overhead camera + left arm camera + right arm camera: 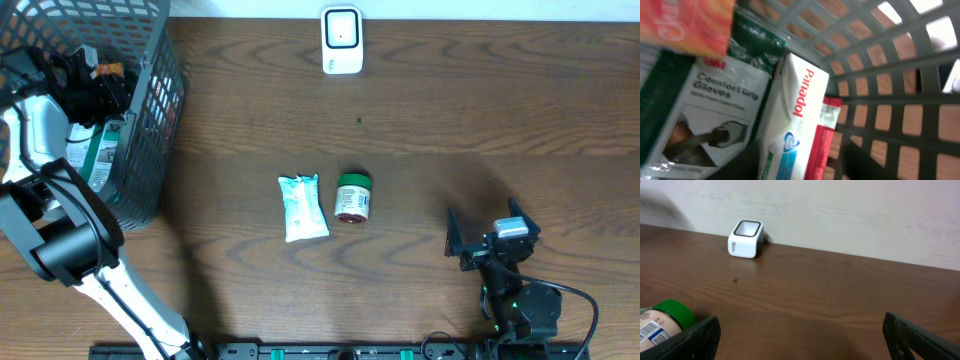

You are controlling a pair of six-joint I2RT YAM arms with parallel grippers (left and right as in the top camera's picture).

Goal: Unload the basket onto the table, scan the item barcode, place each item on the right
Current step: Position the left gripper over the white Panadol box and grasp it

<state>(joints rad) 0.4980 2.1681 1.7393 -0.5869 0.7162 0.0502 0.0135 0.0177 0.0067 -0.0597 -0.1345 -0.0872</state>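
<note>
- While the left gripper (97,84) is down inside the basket (160,120) at the left edge of the table, its own fingers hardly show in the wrist view, so I cannot tell if it is open or closed, or if it has anything.
- In the basket, the gloves pack (710,115) lies on the left and an orange pack (685,22) is above it. The Panadol box (795,145) stands on its edge between the gloves pack and the basket wall.
- I judge the Panadol box to be the item most likely to be picked, because it is in the middle of the left wrist view. Its long axis runs from the top to the bottom of this view, and one broad white face is turned to the camera.
- The left arm is clearly the nearer one to everything in the basket. The right arm is well apart from it, on the other side of the table.
- Near the middle of the table lies a white and blue packet (303,207), with its long axis going away from the robot.
- The scanner (341,40) stands at the far edge, well apart from the basket, to the right and further away. An item from the basket must travel this way.
- Just beside the packet, a jar (352,196) with a green lid lies on its side.
- The right gripper (487,228) is held up near the front right, with jaws wide apart and nothing between them. The jar is to its left and the scanner is ahead of it.
</note>
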